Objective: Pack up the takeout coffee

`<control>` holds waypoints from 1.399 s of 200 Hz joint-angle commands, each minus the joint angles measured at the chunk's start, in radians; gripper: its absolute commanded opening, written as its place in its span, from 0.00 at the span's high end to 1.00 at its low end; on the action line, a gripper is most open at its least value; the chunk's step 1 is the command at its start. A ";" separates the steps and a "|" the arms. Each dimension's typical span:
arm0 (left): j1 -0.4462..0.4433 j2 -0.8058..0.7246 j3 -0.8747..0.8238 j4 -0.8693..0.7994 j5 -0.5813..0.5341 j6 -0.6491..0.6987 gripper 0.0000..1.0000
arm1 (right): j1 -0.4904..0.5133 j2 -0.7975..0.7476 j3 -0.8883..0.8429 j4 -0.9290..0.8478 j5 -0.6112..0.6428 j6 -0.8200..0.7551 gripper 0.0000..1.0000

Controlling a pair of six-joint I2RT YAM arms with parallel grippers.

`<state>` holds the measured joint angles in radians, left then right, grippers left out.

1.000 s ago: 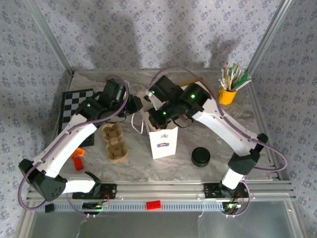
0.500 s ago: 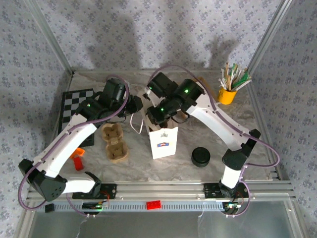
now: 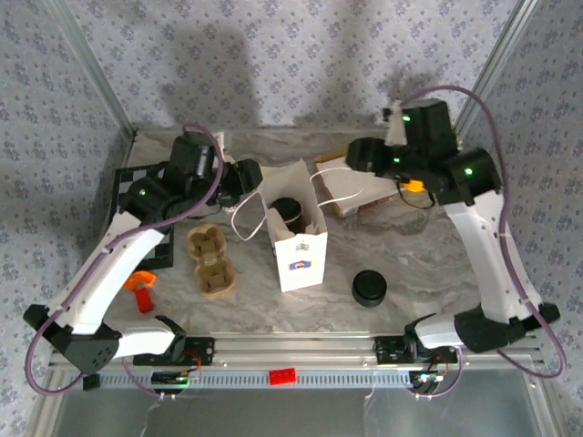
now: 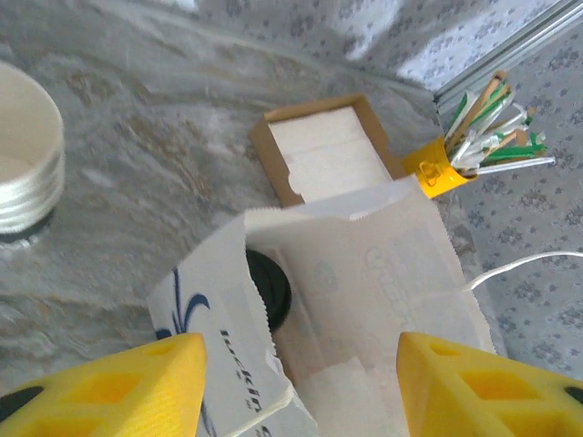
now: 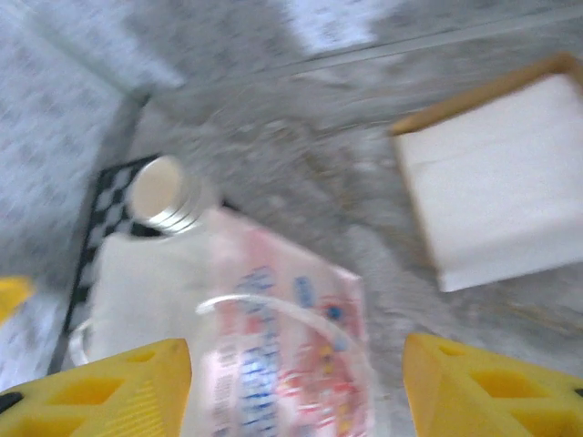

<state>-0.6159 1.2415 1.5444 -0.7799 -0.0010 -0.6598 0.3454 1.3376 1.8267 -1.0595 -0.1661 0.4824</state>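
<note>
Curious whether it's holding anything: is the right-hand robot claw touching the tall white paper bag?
Apart. The top view shows the right gripper off to one side of the white paper bag, with marble tabletop visible between them.

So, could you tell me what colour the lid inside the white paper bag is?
Black. The lid shows best in the top external view.

Left arm point(image 3: 118, 255) leans toward one o'clock, left gripper point(image 4: 296, 387) fingers spread wide — right arm point(image 3: 487, 246) rears toward eleven o'clock, right gripper point(image 5: 296, 387) likewise parted.
</note>
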 commanded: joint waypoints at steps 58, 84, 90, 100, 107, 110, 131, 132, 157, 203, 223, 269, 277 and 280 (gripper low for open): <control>0.067 -0.045 0.036 0.016 -0.028 0.366 0.35 | -0.245 0.090 -0.556 0.354 0.072 0.212 0.26; 0.072 -0.051 0.022 0.014 -0.030 0.414 0.33 | -0.224 0.199 -0.588 0.454 0.092 0.258 0.25; 0.073 -0.050 0.019 0.014 -0.031 0.423 0.33 | -0.219 0.221 -0.590 0.494 0.112 0.265 0.26; 0.075 -0.052 0.013 0.014 -0.046 0.426 0.33 | -0.215 0.255 -0.592 0.520 0.128 0.287 0.28; 0.076 -0.053 0.007 0.013 -0.054 0.429 0.33 | -0.215 0.278 -0.595 0.547 0.124 0.302 0.30; 0.078 -0.052 0.004 0.012 -0.057 0.430 0.33 | -0.216 0.289 -0.595 0.558 0.119 0.308 0.30; 0.082 -0.061 -0.014 0.014 -0.071 0.438 0.33 | -0.203 0.359 -0.569 0.570 0.119 0.338 0.36; 0.083 -0.061 -0.015 0.014 -0.071 0.438 0.33 | -0.203 0.363 -0.568 0.568 0.121 0.339 0.37; 0.087 -0.073 -0.035 0.021 -0.075 0.439 0.33 | -0.186 0.391 -0.567 0.582 0.174 0.356 0.45; 0.093 -0.070 -0.041 0.022 -0.065 0.440 0.33 | -0.192 0.408 -0.572 0.599 0.175 0.366 0.70; 0.094 -0.070 -0.037 0.023 -0.062 0.443 0.33 | -0.193 0.400 -0.570 0.604 0.173 0.364 0.81; 0.097 -0.067 -0.020 0.021 -0.051 0.446 0.33 | -0.203 0.369 -0.549 0.598 0.125 0.366 0.95; 0.097 -0.067 -0.011 0.012 -0.046 0.451 0.33 | -0.199 0.348 -0.540 0.591 0.124 0.365 0.98; 0.097 -0.067 -0.007 0.009 -0.044 0.452 0.33 | -0.197 0.341 -0.538 0.588 0.125 0.364 0.99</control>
<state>-0.5236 1.1862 1.5089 -0.7734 -0.0601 -0.2279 0.1482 1.7344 1.2427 -0.4591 -0.0280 0.8459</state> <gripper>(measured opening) 0.672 0.047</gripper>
